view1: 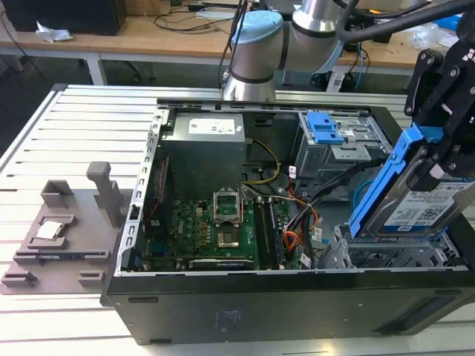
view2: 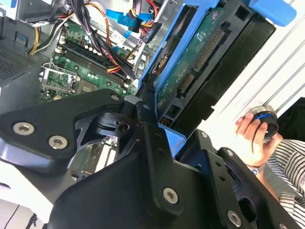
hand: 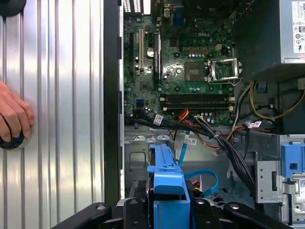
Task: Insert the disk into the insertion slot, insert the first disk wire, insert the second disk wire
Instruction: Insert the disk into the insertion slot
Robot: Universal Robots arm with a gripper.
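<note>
One black end effector (view1: 439,157) grips one blue-framed silver rectangular hard drive (view1: 424,209), tilted over one silver perforated sheet-metal drive cage (view1: 371,257)

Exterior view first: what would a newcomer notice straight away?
The blue-framed disk, tilted in the robot's hand over the insertion slot at the exterior view's right. Next, the green motherboard in the open case; a person's hand grips a round object in both wrist views.
</note>
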